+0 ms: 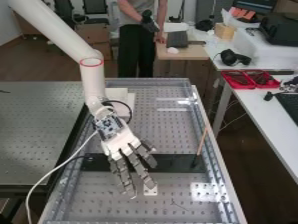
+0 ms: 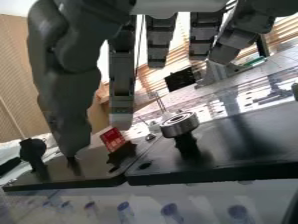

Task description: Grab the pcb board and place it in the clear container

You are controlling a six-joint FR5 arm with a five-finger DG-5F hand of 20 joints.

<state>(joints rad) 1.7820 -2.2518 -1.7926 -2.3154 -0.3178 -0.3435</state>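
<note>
Over the dark strip across the bench, the hand (image 1: 131, 159) is held palm-down in the high view, its fingers straight and spread. The same hand (image 2: 66, 80) hangs in the wrist view with its fingers extended and nothing held. A small red board (image 2: 112, 139), likely the pcb, stands tilted on a black base plate, close to the thumb-side digit tips; contact cannot be told. What looks like the clear container (image 1: 174, 109), seen by its bright edges, lies toward the bench's far right, well beyond the fingers.
A metal ring bearing (image 2: 179, 124) sits on a black post right of the board. In the high view a thin brown stick (image 1: 201, 142) rises near the bench's right rail, and a small white bracket (image 1: 150, 189) lies by the fingertips. White blocks (image 1: 121, 97) stand behind the wrist.
</note>
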